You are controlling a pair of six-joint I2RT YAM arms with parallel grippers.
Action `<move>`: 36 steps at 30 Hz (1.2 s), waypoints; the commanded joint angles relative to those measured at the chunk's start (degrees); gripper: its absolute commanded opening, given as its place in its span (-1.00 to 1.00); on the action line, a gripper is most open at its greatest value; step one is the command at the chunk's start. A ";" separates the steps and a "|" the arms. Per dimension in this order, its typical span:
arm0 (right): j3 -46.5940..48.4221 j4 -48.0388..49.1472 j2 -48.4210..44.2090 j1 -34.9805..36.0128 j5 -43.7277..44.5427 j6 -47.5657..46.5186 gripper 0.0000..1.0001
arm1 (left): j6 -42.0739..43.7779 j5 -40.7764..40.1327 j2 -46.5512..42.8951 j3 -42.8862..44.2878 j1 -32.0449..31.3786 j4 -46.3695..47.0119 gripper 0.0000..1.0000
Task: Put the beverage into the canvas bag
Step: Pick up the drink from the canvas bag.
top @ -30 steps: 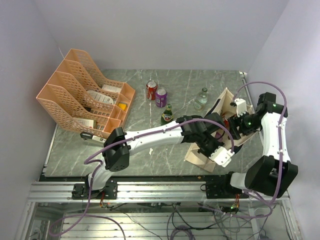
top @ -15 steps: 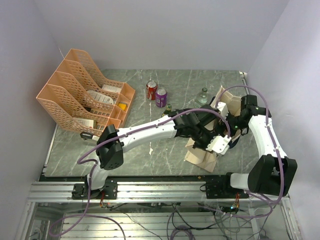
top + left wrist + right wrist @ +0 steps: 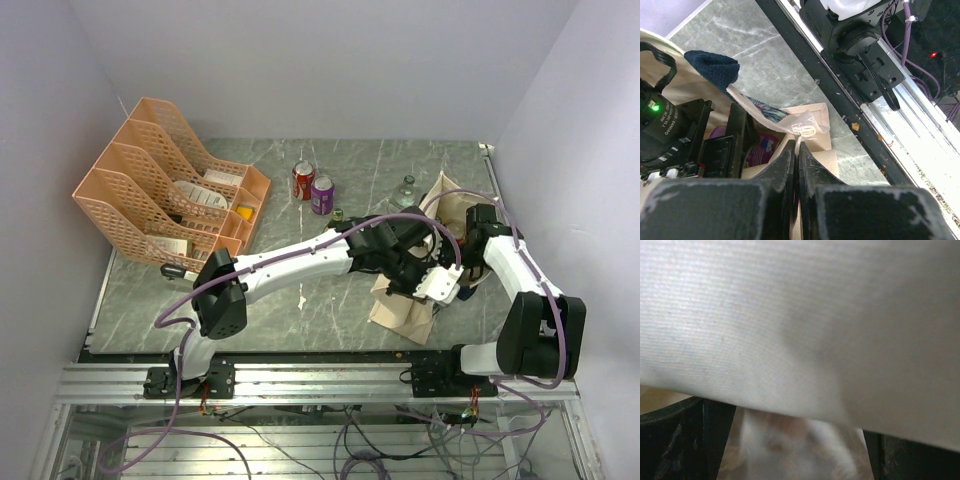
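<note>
Fingers of the left gripper are seen clenched together on the cream rim of the canvas bag, with a thin edge of cloth and a translucent label pinched right at their tips. Beyond those tips and to their left, a navy handle is draped over the opening.

Just past the pinched tips, inside the bag mouth, a purple-printed surface is visible and is taken to be the beverage. Only a small patch of it is exposed, and its shape cannot be made out. It is largely covered by a dark finger of the right gripper, which is sunk in the bag beside it. Whether that gripper is clamped on it or released cannot be told.

From the right wrist, nearly everything is blocked by out-of-focus cloth. Between the dark finger edges only a pale, reddish blur is seen.

From above, the right fingers are hidden by the bag and the left arm.
</note>
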 commanded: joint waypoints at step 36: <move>-7.87 8.57 4.00 6.88 7.34 -1.97 -0.17 | -1.10 -0.17 0.83 -0.40 1.63 0.07 -0.82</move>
